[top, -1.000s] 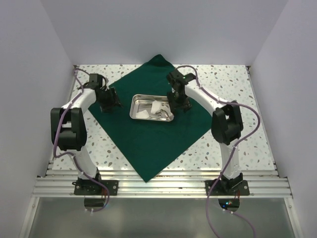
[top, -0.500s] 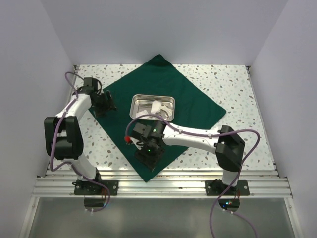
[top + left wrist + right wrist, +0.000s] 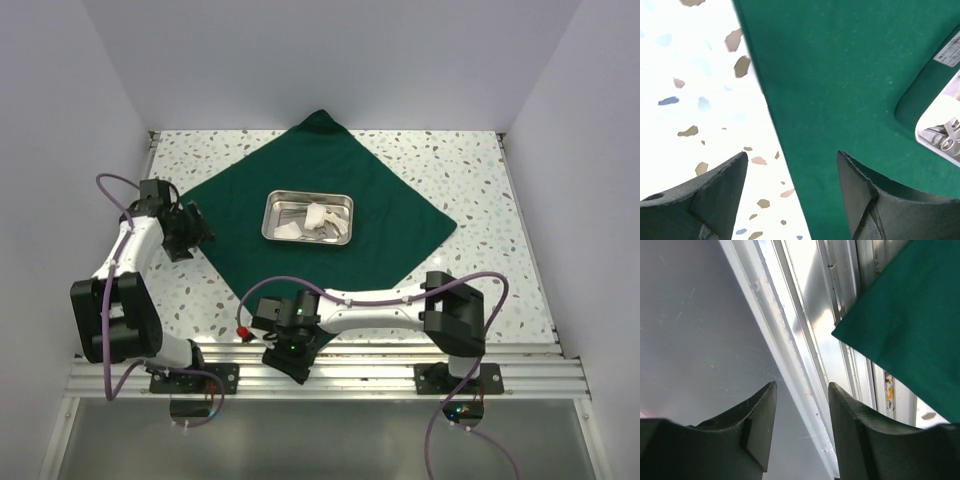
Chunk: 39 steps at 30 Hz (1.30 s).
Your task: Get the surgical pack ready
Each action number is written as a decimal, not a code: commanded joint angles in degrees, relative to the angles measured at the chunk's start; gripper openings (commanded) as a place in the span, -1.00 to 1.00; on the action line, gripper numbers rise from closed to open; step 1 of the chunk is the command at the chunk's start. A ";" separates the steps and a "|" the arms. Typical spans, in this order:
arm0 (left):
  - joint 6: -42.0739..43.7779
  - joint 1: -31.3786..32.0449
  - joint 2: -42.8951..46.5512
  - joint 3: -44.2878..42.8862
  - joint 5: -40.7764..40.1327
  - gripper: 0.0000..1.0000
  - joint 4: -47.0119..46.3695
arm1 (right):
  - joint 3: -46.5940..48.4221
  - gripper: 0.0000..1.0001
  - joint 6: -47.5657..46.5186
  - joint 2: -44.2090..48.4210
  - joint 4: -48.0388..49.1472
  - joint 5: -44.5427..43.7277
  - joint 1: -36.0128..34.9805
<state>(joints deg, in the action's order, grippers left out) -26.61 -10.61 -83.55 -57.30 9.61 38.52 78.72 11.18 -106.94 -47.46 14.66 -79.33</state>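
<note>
The surgical pack is a dark green drape (image 3: 385,250) spread flat as a diamond on the speckled table. My left gripper (image 3: 198,232) hovers open at its left corner. In the left wrist view the drape's edge (image 3: 840,90) runs between the left gripper's (image 3: 792,156) spread fingers, which hold nothing. My right gripper (image 3: 288,362) hangs over the drape's near corner at the front rail. The right wrist view shows that corner (image 3: 900,325) beyond and to the right of the right gripper (image 3: 801,386), whose jaws stand apart with nothing between them.
A shiny metal tray (image 3: 274,204) with white gauze (image 3: 318,216) rests on the middle of the drape; its rim (image 3: 940,131) shows at the right of the left wrist view. Aluminium rails (image 3: 400,370) line the table's front edge, with grey floor (image 3: 695,325) below.
My right arm has swung from beside the tray down to the drape's near corner over the front rail. My left gripper has drawn back leftward to the drape's left corner.
</note>
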 commanded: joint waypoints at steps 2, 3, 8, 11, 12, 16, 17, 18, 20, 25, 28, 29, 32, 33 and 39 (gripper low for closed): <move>-0.90 -1.25 3.65 1.22 0.50 0.51 0.59 | 2.05 -0.06 -1.16 -2.31 2.55 -2.95 -0.48; -0.90 -1.51 4.00 1.40 0.50 0.52 0.68 | 2.14 -0.08 -1.07 -2.66 2.64 -3.49 -0.56; -0.55 -2.22 4.97 2.10 0.06 0.52 0.85 | 3.89 -0.13 -1.42 -5.20 2.99 -5.95 -0.65; -0.20 -3.18 5.15 2.72 0.24 0.52 0.94 | 5.30 -0.14 -1.77 -5.91 2.99 -7.45 -0.56; -0.02 -3.27 5.24 2.72 0.24 0.52 0.85 | 6.09 -0.14 -1.95 -6.09 2.90 -7.62 -0.65; 0.77 -4.50 5.06 2.72 0.59 0.52 1.03 | 7.85 -0.14 -2.21 -7.41 2.64 -7.45 -0.56; 0.94 -4.77 5.06 2.63 0.68 0.52 1.11 | 7.94 -0.14 -2.30 -7.67 2.73 -7.54 -0.56; 1.12 -4.94 5.15 2.63 0.68 0.52 1.12 | 7.94 -0.13 -2.39 -8.20 2.99 -7.54 -0.65; 1.56 -5.47 5.24 2.54 0.85 0.53 1.29 | 7.77 -0.13 -2.48 -8.81 3.08 -7.36 -0.56; 2.70 -6.53 5.50 2.80 1.03 0.53 1.64 | 6.36 -0.14 -2.30 -9.96 4.48 -7.53 -0.65; 3.23 -7.14 5.50 3.33 1.38 0.52 1.73 | 6.45 -0.18 -2.13 -10.92 4.31 -7.98 -0.56; 3.32 -7.49 5.50 3.42 1.38 0.52 1.73 | 6.36 -0.20 -1.95 -11.01 4.22 -7.98 -0.56; 3.58 -7.84 5.50 3.68 1.56 0.53 1.47 | 5.40 -0.34 -1.34 -11.19 4.92 -8.85 -0.65; 3.67 -7.93 5.50 3.77 1.64 0.53 1.38 | 5.48 -0.38 -1.08 -11.36 4.75 -9.29 -0.65; 3.85 -8.37 4.97 3.86 2.52 0.53 1.12 | 4.78 -0.72 -0.20 -8.82 4.40 -11.66 -0.56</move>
<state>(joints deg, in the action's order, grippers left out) -24.34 -18.24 -79.70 -53.65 10.81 39.94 84.20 10.02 -117.05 -43.70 4.43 -79.72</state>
